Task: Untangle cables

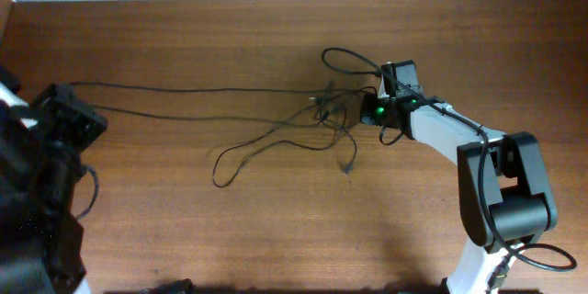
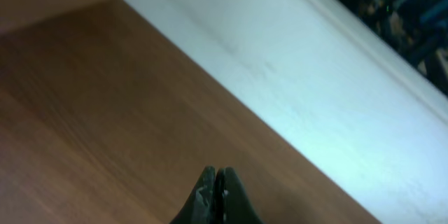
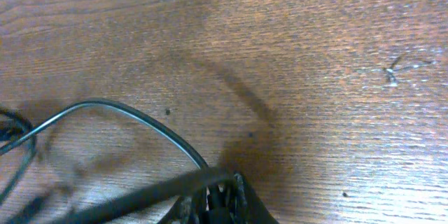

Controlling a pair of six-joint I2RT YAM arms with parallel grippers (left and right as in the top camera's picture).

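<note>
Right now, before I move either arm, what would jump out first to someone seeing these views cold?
A knot of thin black cables lies right of centre on the table, with two long strands running left toward the left arm. The right gripper sits at that knot, shut on one strand. The left gripper is shut on a black cable, over bare wood beside a white edge.

The overhead view looks straight down on the whole table (image 1: 184, 46) from high up, the left wrist view looks down at a slant across bare wood toward the white wall (image 2: 280, 63), and the right wrist view sits close over the cables (image 3: 98, 101), also seen from overhead.
</note>
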